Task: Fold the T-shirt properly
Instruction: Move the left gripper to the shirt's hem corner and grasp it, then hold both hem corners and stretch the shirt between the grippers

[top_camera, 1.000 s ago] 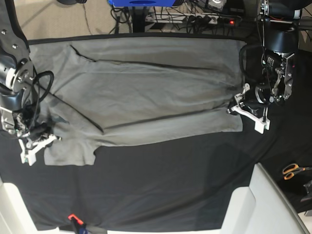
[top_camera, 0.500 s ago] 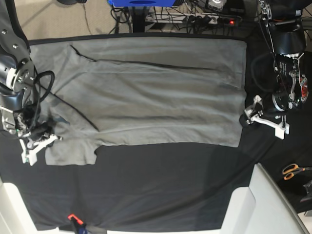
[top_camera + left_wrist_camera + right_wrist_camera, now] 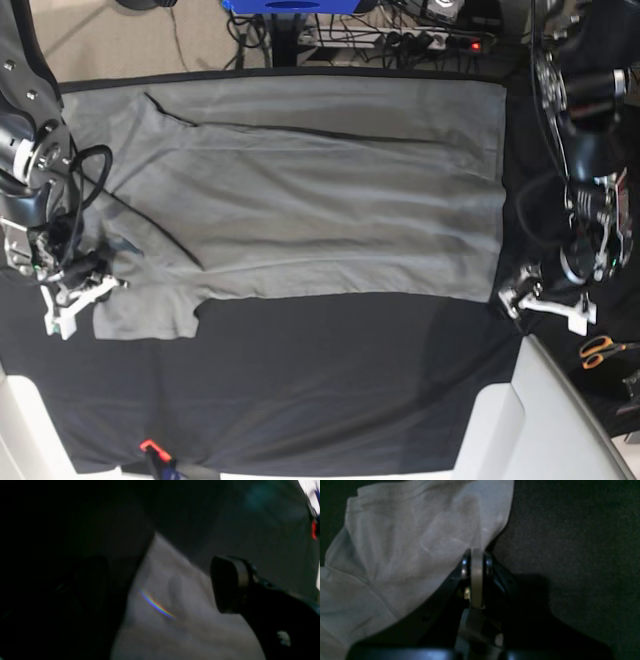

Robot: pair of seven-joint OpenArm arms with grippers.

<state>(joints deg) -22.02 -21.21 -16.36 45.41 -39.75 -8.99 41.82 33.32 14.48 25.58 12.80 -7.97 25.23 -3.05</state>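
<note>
The grey T-shirt [image 3: 300,190] lies spread flat on the black table cloth [image 3: 330,380], hem toward the right, one sleeve [image 3: 140,312] at the front left. My right gripper [image 3: 72,303] is shut at that sleeve's outer edge; in the right wrist view the sleeve fabric [image 3: 415,537] runs straight into the closed fingertips [image 3: 476,555]. My left gripper [image 3: 546,304] stands open over bare black cloth, just off the shirt's front right hem corner. The blurred left wrist view shows its pads [image 3: 228,585] wide apart, with pale cloth [image 3: 175,625] below them and nothing held.
Orange-handled scissors [image 3: 600,350] lie at the right edge. A white moulded edge [image 3: 545,400] rises at the front right, and a small red-tipped object [image 3: 150,447] sits at the front left. Cables and a power strip [image 3: 400,40] run behind the table.
My left gripper has opened, let go of the hem corner and moved right and toward the front. The hem has settled flat. The right gripper has not moved.
</note>
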